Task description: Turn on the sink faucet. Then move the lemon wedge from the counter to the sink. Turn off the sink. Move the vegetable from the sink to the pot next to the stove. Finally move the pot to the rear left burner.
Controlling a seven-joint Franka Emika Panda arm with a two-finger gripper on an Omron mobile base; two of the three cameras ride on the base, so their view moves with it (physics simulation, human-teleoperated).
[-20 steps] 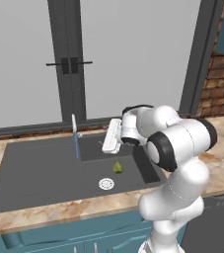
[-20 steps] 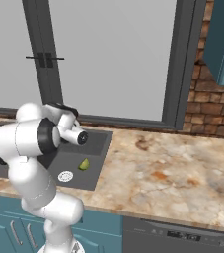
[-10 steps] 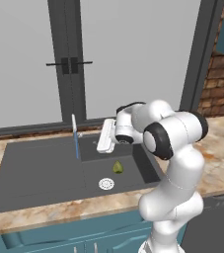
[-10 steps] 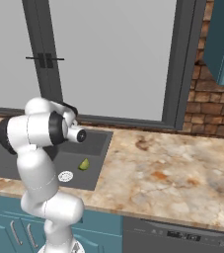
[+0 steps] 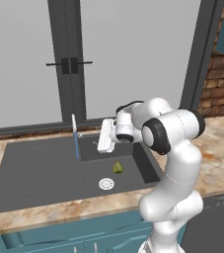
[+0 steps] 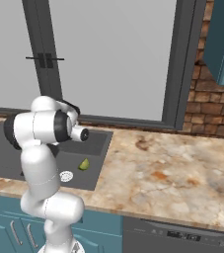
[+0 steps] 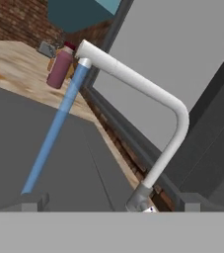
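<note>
Running water falls in a blue stream (image 7: 54, 136) from the sink faucet (image 7: 148, 94) into the sink (image 5: 39, 173). Jaws stand wide and empty, gripper (image 5: 103, 136) held just beside the faucet, not touching it. Lemon wedge (image 5: 117, 167) lies in the basin, near the round drain (image 5: 106, 184). Marbled surface (image 6: 168, 173) borders the sink.

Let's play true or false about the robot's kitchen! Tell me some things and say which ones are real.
1. Water is running from the faucet. True.
2. The lemon wedge lies on the counter. False: it lies in the sink.
3. The gripper holds the lemon wedge. False: it is open and empty, near the faucet.
4. The lemon wedge lies near the drain. True.
5. A pot stands in the sink. False: no pot there.
</note>
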